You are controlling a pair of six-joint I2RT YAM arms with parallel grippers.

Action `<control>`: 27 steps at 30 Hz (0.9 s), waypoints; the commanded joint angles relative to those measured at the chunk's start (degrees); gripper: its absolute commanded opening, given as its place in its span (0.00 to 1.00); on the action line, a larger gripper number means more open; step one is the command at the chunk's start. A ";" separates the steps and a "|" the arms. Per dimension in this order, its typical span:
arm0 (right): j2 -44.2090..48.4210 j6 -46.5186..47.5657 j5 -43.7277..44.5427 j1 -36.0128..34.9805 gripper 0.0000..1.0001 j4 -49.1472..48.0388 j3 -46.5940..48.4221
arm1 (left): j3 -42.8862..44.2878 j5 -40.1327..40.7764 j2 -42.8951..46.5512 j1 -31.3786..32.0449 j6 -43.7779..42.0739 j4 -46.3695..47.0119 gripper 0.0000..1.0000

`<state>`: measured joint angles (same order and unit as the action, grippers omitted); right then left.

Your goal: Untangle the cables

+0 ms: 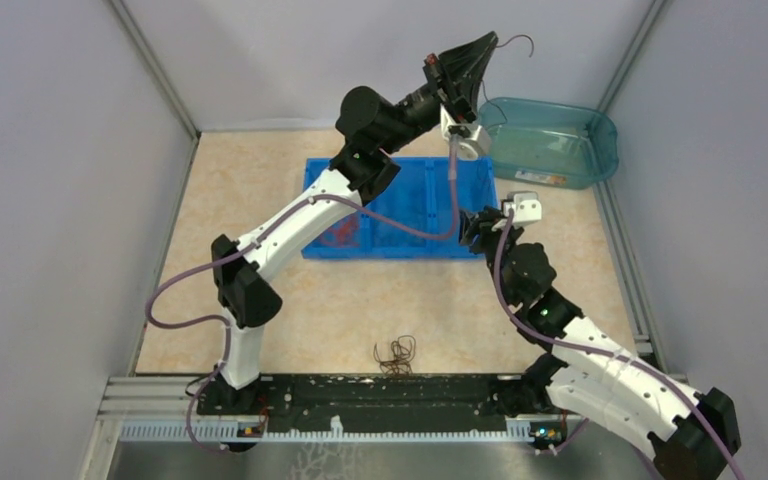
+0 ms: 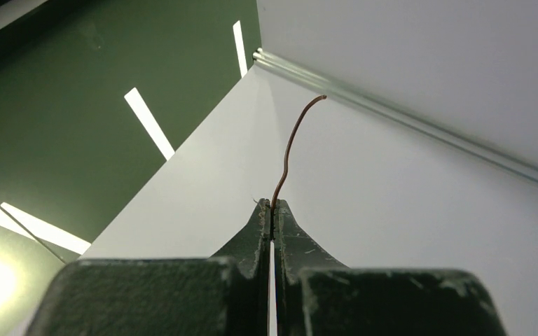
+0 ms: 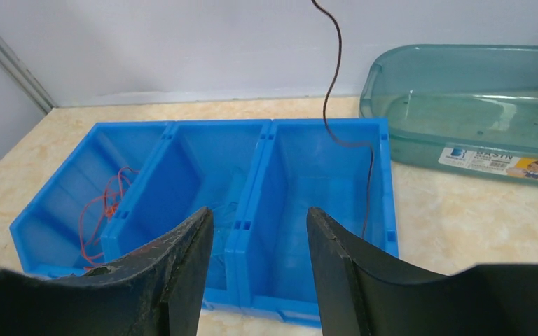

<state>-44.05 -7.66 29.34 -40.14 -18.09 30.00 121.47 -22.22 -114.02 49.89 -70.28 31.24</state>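
Left gripper (image 2: 272,206) clenched on dark wire (image 2: 287,150); right gripper (image 3: 259,231) released. Lower slowly so wire coils inside right section of blue bin (image 3: 391,196), w/o snagging rim.

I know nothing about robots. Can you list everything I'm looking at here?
Table: one, beige.
Tray: one, blue, three compartments, mid-table.
Tub: one, teal, right of tray.
Orange-red cables: small bunch, tray's left compartment.
Cable tangle: one, dark, table's near edge.
Held cable: one, dark brown, hanging over tray's right compartment.
Left gripper: black, raised, shut on held cable.
Right gripper: black, open, facing tray.
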 commanded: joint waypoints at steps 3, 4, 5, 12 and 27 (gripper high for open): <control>1.69 -4.43 0.00 2.21 0.53 1.69 -1.40 | 2.66 0.69 -2.63 -1.53 0.66 4.14 0.00; 1.69 -4.94 -0.05 2.37 0.53 1.99 -1.54 | 2.43 0.60 -2.96 -1.72 0.66 4.42 0.00; 1.66 -5.52 -0.03 2.57 0.53 2.45 -1.60 | 2.11 0.60 -3.31 -1.84 0.82 4.98 0.00; 3.36 -8.54 0.62 3.70 0.53 5.00 -1.57 | -0.36 0.71 -3.70 -2.61 2.76 6.97 0.00; 7.36 -12.28 5.21 4.02 0.50 10.44 -1.57 | -15.40 7.63 1.63 -2.83 14.62 9.91 0.00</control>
<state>-38.76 -18.65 31.51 -36.82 -8.47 27.75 108.97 -19.16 -116.84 47.35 -62.06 39.11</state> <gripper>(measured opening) 0.509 0.008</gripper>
